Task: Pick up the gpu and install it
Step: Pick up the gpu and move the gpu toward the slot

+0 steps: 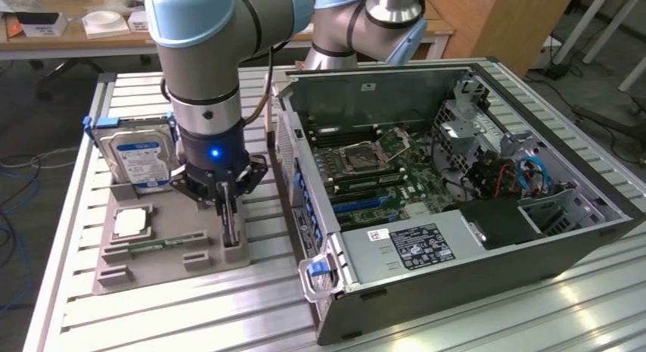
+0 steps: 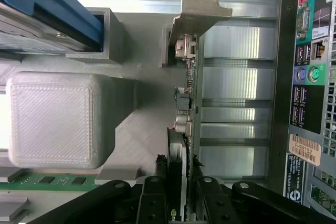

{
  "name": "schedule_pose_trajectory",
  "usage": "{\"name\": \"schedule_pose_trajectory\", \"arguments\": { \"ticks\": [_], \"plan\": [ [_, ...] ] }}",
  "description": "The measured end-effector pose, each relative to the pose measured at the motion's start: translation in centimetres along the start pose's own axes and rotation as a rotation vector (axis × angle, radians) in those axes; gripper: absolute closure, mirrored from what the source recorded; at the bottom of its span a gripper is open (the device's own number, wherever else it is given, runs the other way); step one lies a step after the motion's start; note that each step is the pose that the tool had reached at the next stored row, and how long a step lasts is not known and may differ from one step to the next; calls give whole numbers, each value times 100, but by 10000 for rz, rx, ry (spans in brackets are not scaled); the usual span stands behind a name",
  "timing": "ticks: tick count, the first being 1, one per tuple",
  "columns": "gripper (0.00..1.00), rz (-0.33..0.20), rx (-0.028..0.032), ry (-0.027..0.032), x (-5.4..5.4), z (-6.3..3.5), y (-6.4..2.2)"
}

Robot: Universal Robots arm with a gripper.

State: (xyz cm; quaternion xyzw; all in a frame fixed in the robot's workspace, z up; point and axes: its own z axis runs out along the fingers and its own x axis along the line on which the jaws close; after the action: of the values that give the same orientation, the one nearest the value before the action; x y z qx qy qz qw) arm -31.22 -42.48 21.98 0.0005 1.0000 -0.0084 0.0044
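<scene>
Found a slatted aluminium desk (image 1: 151,314) in a workshop, with wooden worktables beyond it. Counted on it one open computer case (image 1: 565,238), laid on its side with the motherboard exposed, and one grey printed holder (image 1: 151,272) just beside the case, on the exterior view's left of it. Saw the case's rear port panel (image 2: 310,77) turned toward that holder.

Counted in the holder one hard drive (image 1: 141,159), silver with a blue-and-white label, standing upright and farther from the case than anything else there. Counted one green memory stick (image 1: 162,242) standing on its long edge, also well off from the case. Counted one gpu (image 1: 230,231), standing on edge in the slot nearest the case and running parallel to the port panel.

Noted one robot arm (image 1: 202,64) with one gripper (image 1: 227,204), pointing straight down over the holder's case-side edge and clear of the case itself. Saw the fingers (image 2: 157,198) drawn in to a narrow gap and pinching the gpu's upper edge, one on each face of the board.

Made out the gpu as a thin flat card with a dark board and small black and silvery parts along one face. Spotted a silvery metal bracket (image 2: 202,3) with a bent, notched tab at the end away from the gripper.
</scene>
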Motion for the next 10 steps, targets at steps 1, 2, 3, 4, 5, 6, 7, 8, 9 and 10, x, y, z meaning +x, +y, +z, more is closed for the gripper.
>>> {"name": "schedule_pose_trajectory", "arguments": {
  "ticks": [1,2,3,4,5,6,7,8,9,10],
  "plan": [
    [73,0,-1,-2,0,-2,0],
    [73,0,-2,-1,0,-20,0],
    [73,1,-2,-2,0,-60,-1],
    [73,1,-2,-2,-1,-105,-1],
    [73,1,0,0,-1,-151,-2],
    [73,0,-1,0,-2,-196,-3],
    [73,1,-1,-1,-2,-240,-4],
    [73,0,0,1,-2,-286,-5],
    [73,1,0,-1,-3,-335,-5],
    [73,1,0,-1,-3,-380,-6]
  ]
}}
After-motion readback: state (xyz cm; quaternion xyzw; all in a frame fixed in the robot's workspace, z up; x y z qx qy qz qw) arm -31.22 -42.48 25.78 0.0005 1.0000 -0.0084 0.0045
